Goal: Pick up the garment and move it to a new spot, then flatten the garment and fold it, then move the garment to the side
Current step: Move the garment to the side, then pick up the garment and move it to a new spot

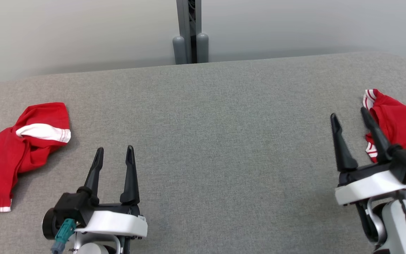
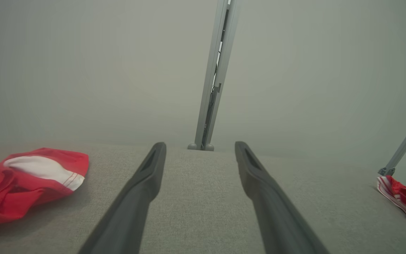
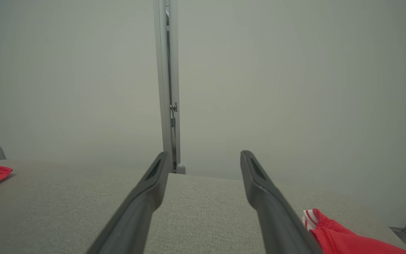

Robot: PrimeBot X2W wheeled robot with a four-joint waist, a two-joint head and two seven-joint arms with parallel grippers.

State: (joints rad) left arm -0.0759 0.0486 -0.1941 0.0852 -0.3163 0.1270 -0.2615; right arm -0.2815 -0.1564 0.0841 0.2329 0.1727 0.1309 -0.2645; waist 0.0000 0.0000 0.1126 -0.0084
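A crumpled red garment with a white band lies at the table's left side; the left wrist view shows this garment at its left. A second red garment with white striped trim sits at the right edge, seen low right in the right wrist view as the striped garment. My left gripper is open and holds nothing, hovering right of the left garment. My right gripper is open too, its right finger just beside the striped garment.
The grey fabric table spreads wide between the two garments. A grey post with two rounded feet stands against the pale wall behind the far edge. More metal legs show at the far right in the left wrist view.
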